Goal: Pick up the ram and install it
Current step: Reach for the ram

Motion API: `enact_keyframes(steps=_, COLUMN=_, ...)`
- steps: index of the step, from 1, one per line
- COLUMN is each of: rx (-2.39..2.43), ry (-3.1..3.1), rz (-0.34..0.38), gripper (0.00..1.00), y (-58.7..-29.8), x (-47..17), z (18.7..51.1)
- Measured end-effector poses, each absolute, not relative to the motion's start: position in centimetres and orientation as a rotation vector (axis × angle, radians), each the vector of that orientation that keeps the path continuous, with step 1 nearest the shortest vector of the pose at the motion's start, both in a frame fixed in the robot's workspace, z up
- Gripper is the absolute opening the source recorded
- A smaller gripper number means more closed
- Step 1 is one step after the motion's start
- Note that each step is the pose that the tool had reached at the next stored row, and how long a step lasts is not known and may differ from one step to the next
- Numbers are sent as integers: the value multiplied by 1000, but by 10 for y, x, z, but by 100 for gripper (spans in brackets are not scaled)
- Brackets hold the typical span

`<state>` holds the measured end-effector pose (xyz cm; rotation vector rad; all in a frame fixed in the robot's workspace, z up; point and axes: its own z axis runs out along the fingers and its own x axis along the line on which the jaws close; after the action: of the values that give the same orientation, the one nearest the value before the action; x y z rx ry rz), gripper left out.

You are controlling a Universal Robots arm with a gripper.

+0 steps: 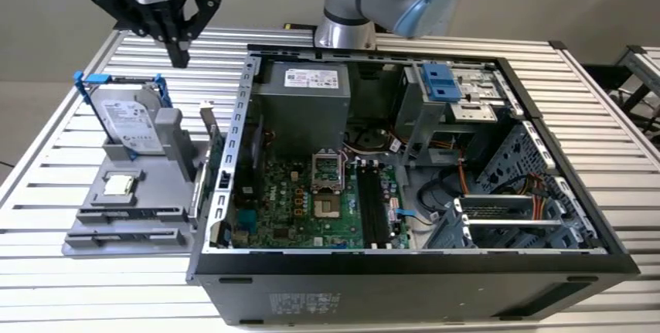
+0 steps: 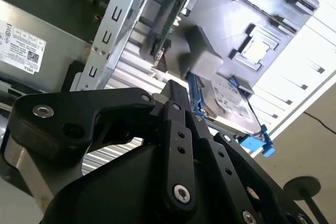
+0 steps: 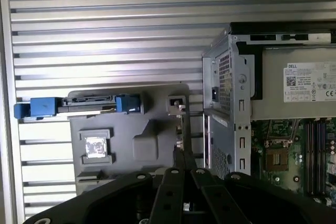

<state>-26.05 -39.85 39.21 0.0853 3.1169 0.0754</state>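
The fingers (image 1: 182, 49) are together with nothing between them; the gripper (image 1: 181, 59) hangs above the gray fixture (image 1: 103, 194); the ram (image 3: 185, 127) stands on edge in that fixture (hard drive (image 1: 129, 120) and small chip (image 1: 119, 185) alongside), just beside the computer case (image 1: 413, 271); pickup looks not yet done, and the motherboard slots (image 1: 373, 202) look empty.

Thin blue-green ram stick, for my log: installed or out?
Out: the ram stick stands in the grey plastic holder outside the black computer case.

Above ram (image 3: 185, 132): seemingly clear | sides: case wall (image 3: 226, 103) just beside, hard drive (image 3: 86, 102) near
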Motion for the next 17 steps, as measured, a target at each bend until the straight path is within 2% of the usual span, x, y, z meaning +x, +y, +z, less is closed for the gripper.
enact_keyframes(steps=17, rx=44, ry=3118, rz=76, gripper=0, y=-399, x=-293, z=392)
